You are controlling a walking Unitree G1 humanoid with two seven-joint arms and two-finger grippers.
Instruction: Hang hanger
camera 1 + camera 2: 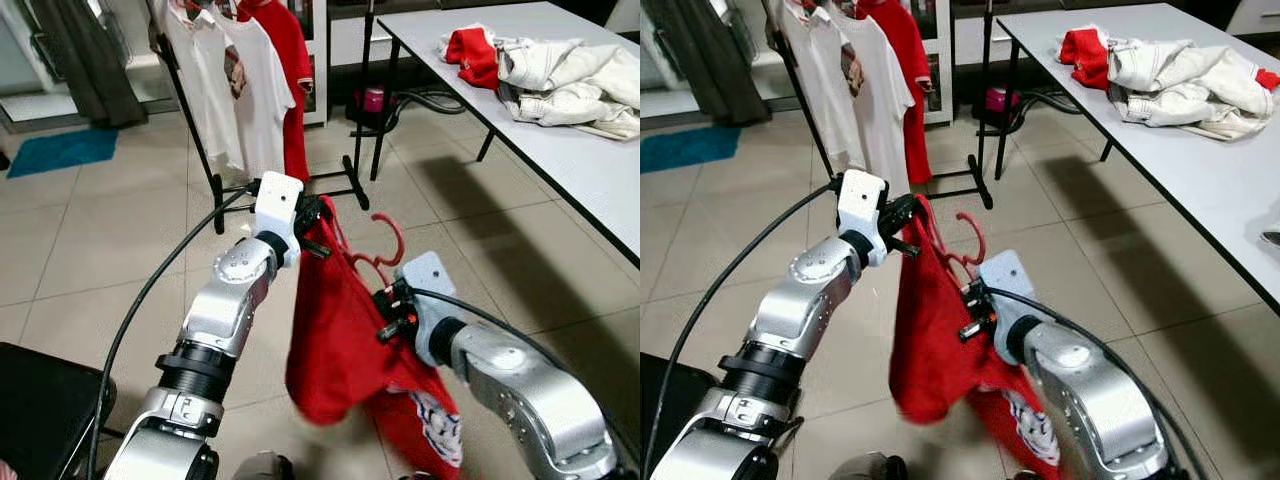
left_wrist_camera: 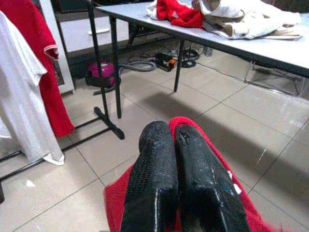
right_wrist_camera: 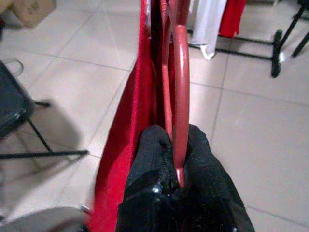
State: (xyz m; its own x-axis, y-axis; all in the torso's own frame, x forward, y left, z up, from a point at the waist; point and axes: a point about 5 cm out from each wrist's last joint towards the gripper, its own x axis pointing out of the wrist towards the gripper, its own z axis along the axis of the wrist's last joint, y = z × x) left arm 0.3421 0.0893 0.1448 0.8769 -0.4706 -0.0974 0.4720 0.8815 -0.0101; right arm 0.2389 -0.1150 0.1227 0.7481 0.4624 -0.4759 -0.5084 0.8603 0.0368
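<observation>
Shirt-onto-hanger stage: right gripper (image 3: pixel 179 159) pinches red plastic hanger (image 1: pixel 385 250), left gripper (image 2: pixel 181 174) pressed together on red cotton shirt (image 1: pixel 335 340). Next, I judge, open shirt wide, work hanger into it.

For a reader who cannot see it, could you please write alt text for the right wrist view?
The right gripper is shut on a red hanger, whose thin frame runs away from the camera beside a hanging red shirt. Beyond lie a pale tiled floor and the black foot of a clothes rack.
</observation>
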